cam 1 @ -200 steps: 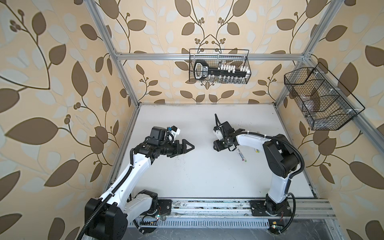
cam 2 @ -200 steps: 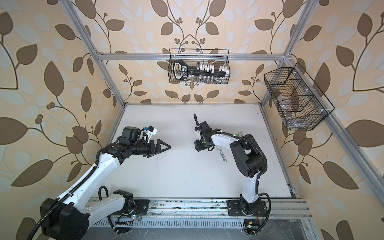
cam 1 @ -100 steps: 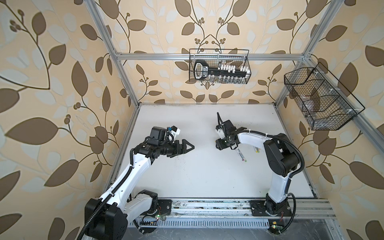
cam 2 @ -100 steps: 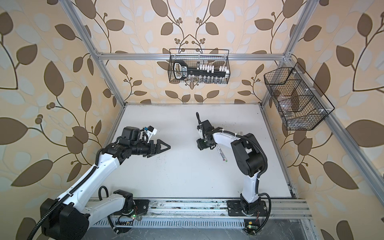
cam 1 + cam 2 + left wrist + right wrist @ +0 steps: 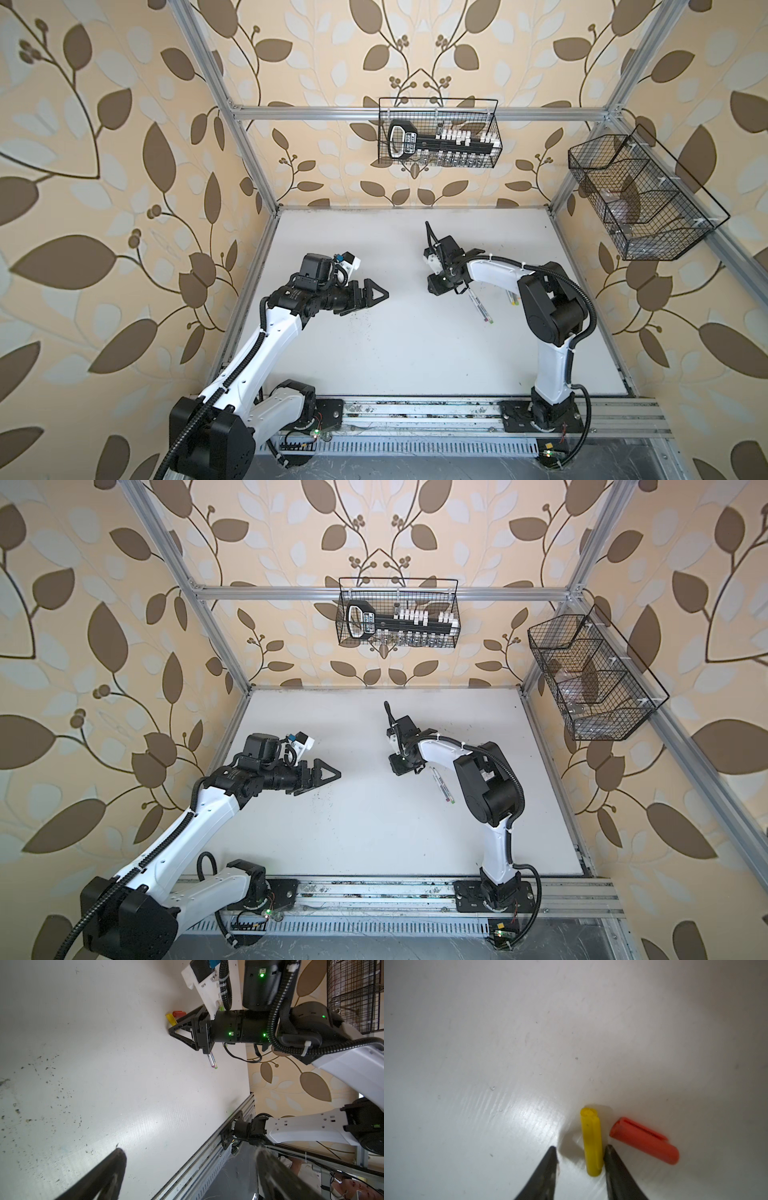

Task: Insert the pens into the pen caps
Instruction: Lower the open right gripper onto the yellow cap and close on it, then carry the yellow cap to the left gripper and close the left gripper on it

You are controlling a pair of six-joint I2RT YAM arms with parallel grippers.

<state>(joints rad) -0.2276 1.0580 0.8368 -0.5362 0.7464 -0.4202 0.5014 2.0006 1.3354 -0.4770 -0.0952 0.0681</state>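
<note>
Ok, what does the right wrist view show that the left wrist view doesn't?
Only the right wrist view: the yellow cap lies between the right gripper's open jaws, with a gap on one side, and the red cap has a slit. Only the left wrist view: the left gripper, wide open and empty, and pens lying by the right gripper. Both: the two caps on the white table.

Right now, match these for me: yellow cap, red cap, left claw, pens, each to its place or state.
1 yellow cap
2 red cap
3 left claw
4 pens

A wide open, empty
B inside the right claw
C under the right arm
D loose beside the yellow cap

Pairs: 1-B, 2-D, 3-A, 4-C
</note>
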